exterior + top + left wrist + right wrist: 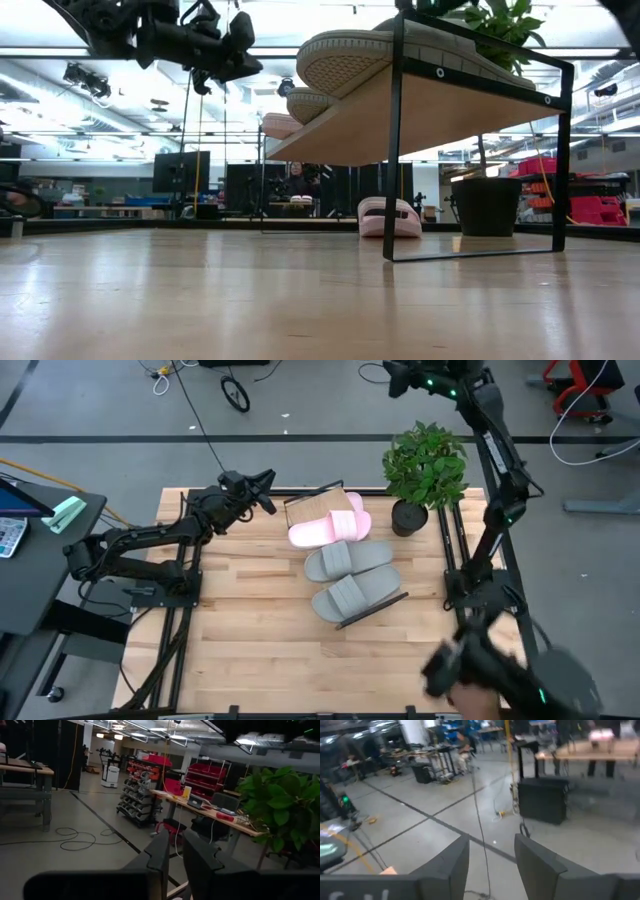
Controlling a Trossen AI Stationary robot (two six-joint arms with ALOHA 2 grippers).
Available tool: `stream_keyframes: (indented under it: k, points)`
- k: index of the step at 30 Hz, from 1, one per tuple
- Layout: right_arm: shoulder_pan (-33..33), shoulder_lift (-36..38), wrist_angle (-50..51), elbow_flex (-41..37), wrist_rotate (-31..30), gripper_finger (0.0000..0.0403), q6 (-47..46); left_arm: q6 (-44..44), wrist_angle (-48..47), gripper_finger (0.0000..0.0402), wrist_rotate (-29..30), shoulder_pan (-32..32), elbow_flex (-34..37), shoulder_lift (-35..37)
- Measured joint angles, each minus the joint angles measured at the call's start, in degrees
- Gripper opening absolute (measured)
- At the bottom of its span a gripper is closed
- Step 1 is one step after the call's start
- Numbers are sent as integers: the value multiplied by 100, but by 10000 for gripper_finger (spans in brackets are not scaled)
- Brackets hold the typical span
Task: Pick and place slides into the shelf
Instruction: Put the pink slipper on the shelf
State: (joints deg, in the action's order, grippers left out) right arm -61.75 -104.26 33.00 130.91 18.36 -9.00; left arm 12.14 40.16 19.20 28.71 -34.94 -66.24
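You see the shelf (pixel 318 506) angled across the table's middle with three slides on it: two grey slides (pixel 352 577) and one pink slide (pixel 322 529). The second pink slide (pixel 390 216) sits on the tabletop beside it, near the potted plant (pixel 424 470). Your left gripper (pixel 262 488) hovers beside the shelf's far end, fingers narrowly parted, empty. Your right gripper (pixel 491 857) is raised, open, holding nothing.

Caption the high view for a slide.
Two grey slides and a pink slide on the shelf; left gripper raised beside it.
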Motion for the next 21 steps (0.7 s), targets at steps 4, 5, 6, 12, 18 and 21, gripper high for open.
stream_keyframes:
  k: [4,5,6,12,18,21]
  points:
    - [613,584,921,2,-180,151,465,-51,-7,49,0,53,0,0]
    - [820,722,1214,2,-305,147,568,-80,-8,47,1,69,0,0]
    - [1055,846,1453,4,-447,144,634,-83,-8,46,1,83,0,0]
    - [2538,1341,2781,4,-1464,135,660,-87,-15,39,-185,238,0,0]
    - [4098,1553,4243,-33,-3588,136,-346,-95,-16,43,-900,429,0,0]
    - [4995,1726,4547,-504,-4718,135,-1309,-101,-15,41,-1204,506,0,0]
